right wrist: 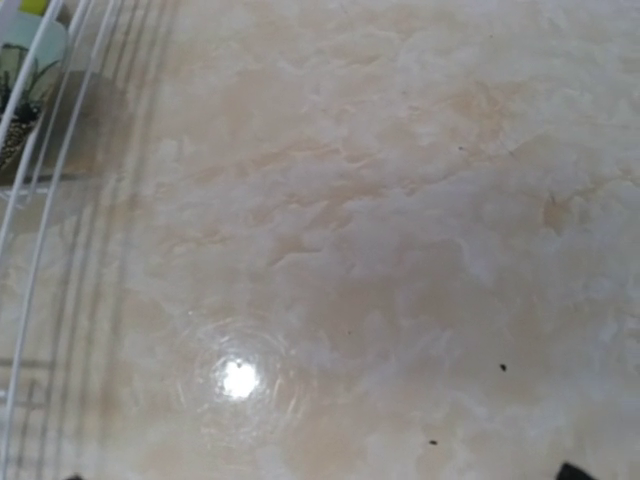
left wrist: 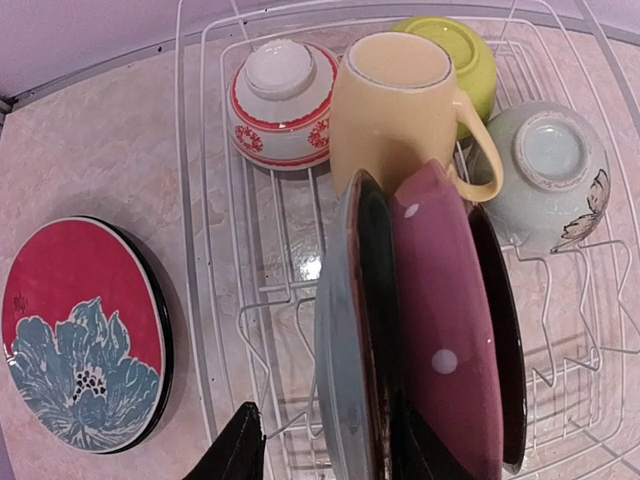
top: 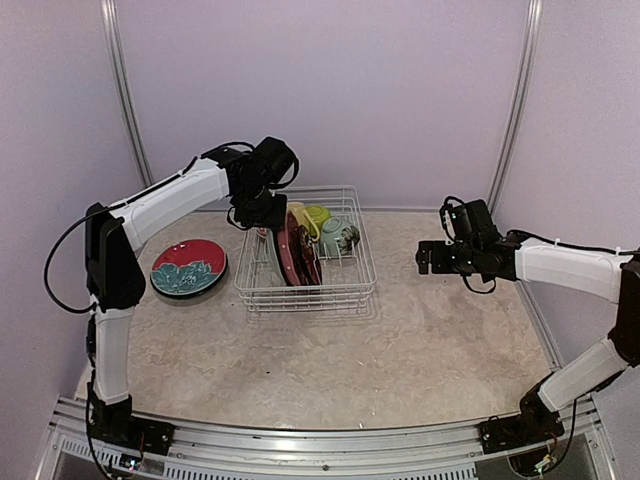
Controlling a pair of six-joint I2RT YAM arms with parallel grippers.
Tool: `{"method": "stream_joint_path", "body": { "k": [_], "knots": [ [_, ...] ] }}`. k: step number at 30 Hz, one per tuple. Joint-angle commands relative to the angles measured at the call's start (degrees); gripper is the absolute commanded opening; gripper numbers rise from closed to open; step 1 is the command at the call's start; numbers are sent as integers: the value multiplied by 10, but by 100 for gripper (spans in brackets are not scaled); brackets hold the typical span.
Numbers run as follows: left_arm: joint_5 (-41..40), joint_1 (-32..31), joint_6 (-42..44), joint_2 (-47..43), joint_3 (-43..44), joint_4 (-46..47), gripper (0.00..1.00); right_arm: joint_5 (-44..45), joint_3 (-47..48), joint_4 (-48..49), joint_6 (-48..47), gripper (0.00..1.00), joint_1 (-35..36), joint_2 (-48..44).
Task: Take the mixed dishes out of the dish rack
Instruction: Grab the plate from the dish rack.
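Observation:
The white wire dish rack point(top: 310, 300) stands mid-table. In the left wrist view the rack point(left wrist: 190, 250) holds three upright plates: a grey-backed one point(left wrist: 345, 350), a pink dotted one point(left wrist: 450, 330) and a dark one point(left wrist: 505, 340). Behind them are a pale yellow mug point(left wrist: 395, 100), a lime green bowl point(left wrist: 465, 55), a white-and-red bowl point(left wrist: 280, 90) and a pale green bowl point(left wrist: 550, 170). My left gripper point(left wrist: 328, 455) is open, its fingers straddling the grey-backed plate's edge. My right gripper point(top: 422, 258) is open and empty, right of the rack.
A teal-and-red flower plate point(top: 188, 267) lies flat on the table left of the rack; it also shows in the left wrist view point(left wrist: 80, 330). The right wrist view shows bare marbled tabletop point(right wrist: 380, 250) with the rack's wires point(right wrist: 30, 200) at its left edge.

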Motion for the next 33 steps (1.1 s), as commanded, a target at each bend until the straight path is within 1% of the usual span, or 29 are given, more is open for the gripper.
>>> {"method": "stream_joint_path", "body": {
  "k": [1, 6, 14, 23, 26, 31, 33],
  "knots": [
    [8, -8, -6, 32, 7, -33, 39, 12, 11, -10, 5, 100, 5, 4],
    [21, -10, -12, 45, 11, -33, 39, -11, 10, -11, -7, 100, 6, 4],
    [19, -14, -18, 59, 17, -35, 38, -26, 7, -11, -7, 100, 5, 1],
    [31, -15, -33, 71, 41, -47, 23, -28, 6, -13, -3, 100, 5, -5],
    [28, -15, -36, 75, 52, -54, 17, -27, 4, -14, -4, 100, 6, -7],
    [13, -18, -39, 80, 88, -82, 15, -26, 1, -12, -3, 100, 5, -8],
    [2, -21, -43, 87, 109, -103, 12, -27, 0, -10, -2, 100, 6, -8]
  ]
}}
